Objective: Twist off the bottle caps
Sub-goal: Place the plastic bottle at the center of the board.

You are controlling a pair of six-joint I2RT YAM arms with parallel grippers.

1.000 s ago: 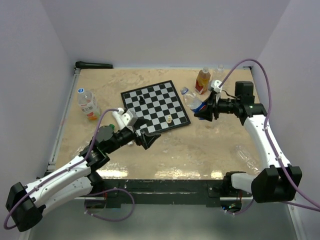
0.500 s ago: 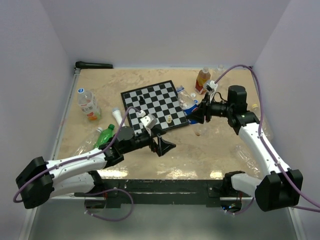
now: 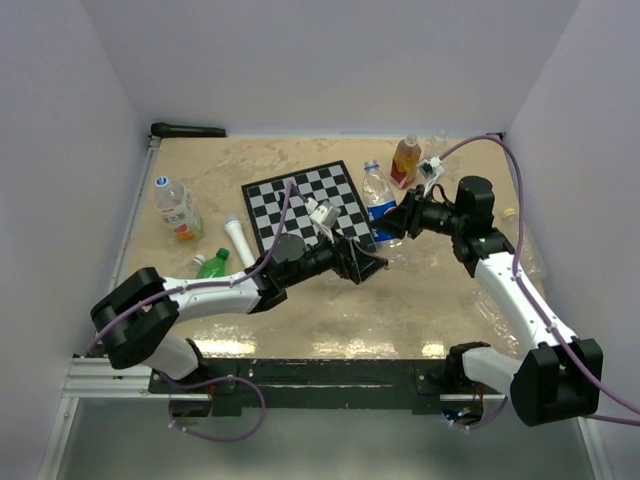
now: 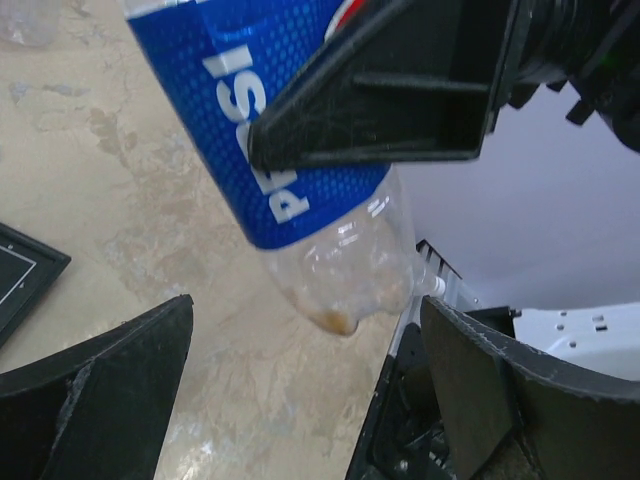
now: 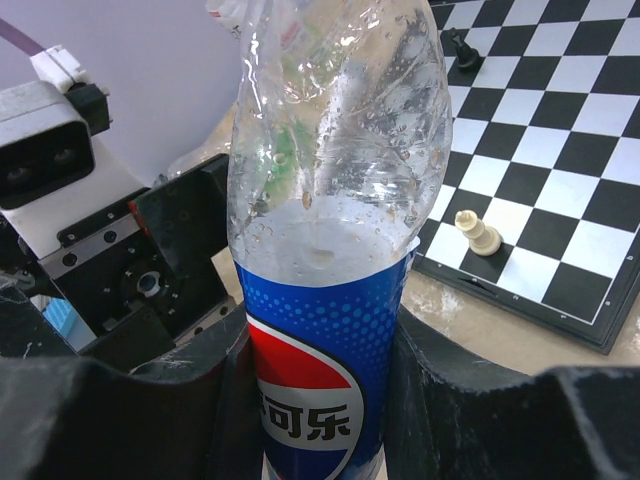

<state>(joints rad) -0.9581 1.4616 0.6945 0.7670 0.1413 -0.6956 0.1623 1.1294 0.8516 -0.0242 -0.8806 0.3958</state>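
A clear Pepsi bottle [image 3: 382, 205] with a blue label is held off the table, my right gripper [image 3: 397, 222] shut on its labelled middle [image 5: 320, 380]. Its small cap [image 3: 372, 166] points toward the back wall. My left gripper [image 3: 378, 264] stands wide open just in front of the bottle's base. In the left wrist view the base [image 4: 340, 300] hangs above the gap between the two fingers [image 4: 110, 390], apart from both. The right gripper's finger [image 4: 400, 100] crosses the label there.
A chessboard [image 3: 305, 205] lies mid-table with a cream pawn [image 5: 478, 232] and a black piece [image 5: 455, 45]. An orange bottle [image 3: 404, 160] stands at the back, a blue-capped bottle [image 3: 175, 208] stands left, a green one [image 3: 210, 265] lies nearer, and clear bottles [image 3: 495, 310] right.
My left arm has stretched right across the board's near corner, bringing its open gripper up to the bottle's base. The right gripper has shifted slightly left with the bottle, which now shows more fully.
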